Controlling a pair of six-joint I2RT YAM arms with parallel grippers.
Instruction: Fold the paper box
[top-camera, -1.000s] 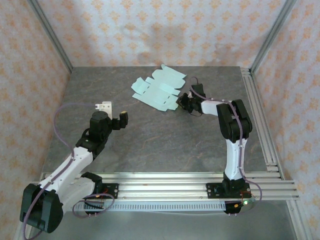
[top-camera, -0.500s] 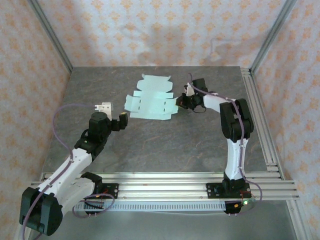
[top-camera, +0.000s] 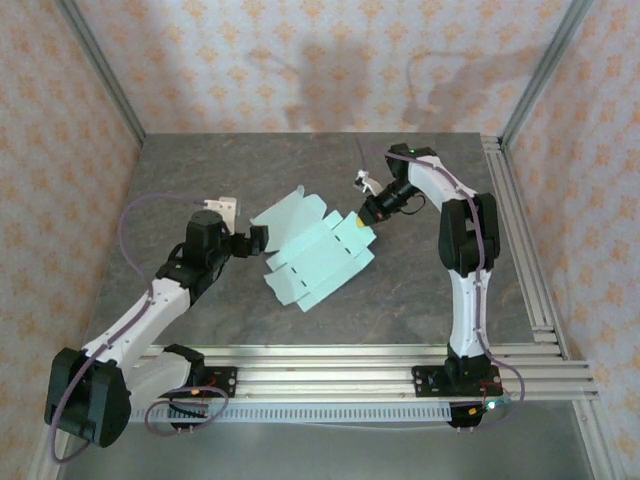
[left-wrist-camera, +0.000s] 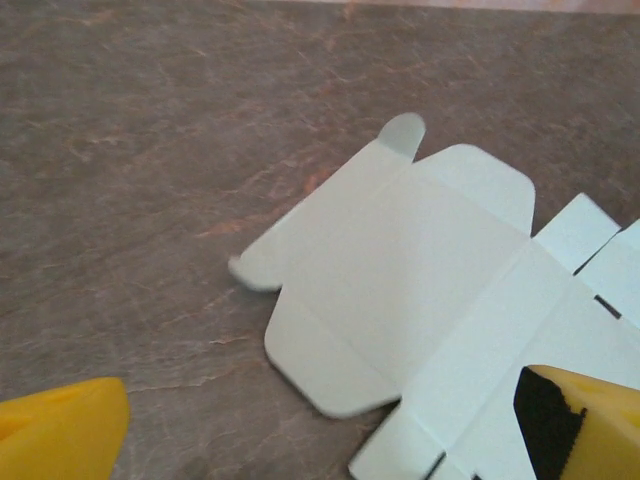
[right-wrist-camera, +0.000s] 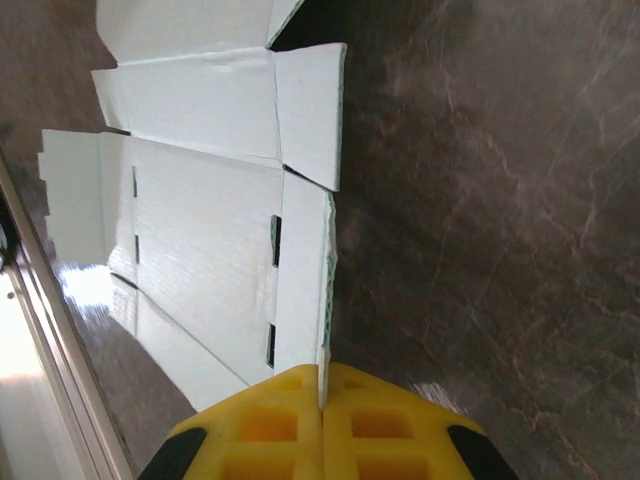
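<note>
Top external view showed the unfolded paper box at the middle of the surface. The right hand was clamped on its edge, apparently tilting it so the left hand, fingers spread apart, could reach its flaps.

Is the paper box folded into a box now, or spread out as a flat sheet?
Spread out. The paper box is one flat sheet with its flaps unfolded; the right fingers pinch its edge.

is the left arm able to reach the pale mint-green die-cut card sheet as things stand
Probably yes: the open left gripper faces the card sheet at its near flaps, with nothing between; the right gripper pinches the opposite edge.
</note>
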